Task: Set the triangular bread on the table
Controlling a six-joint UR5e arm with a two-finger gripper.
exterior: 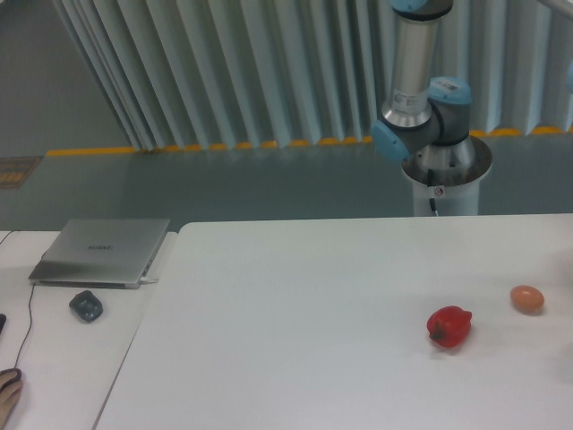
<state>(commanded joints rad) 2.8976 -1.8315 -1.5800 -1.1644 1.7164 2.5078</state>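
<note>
In the fixed camera view the white flat surface [295, 305] carries only a red bell pepper [448, 326] and a small orange-brown egg-shaped item [527, 298]; the triangular bread and the fingers sit out of frame, so their relation and the fingers' state stay unknown.

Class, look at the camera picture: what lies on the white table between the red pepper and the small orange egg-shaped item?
Nothing: between the red pepper and the egg-shaped item, the camera view shows only bare white table.
</note>
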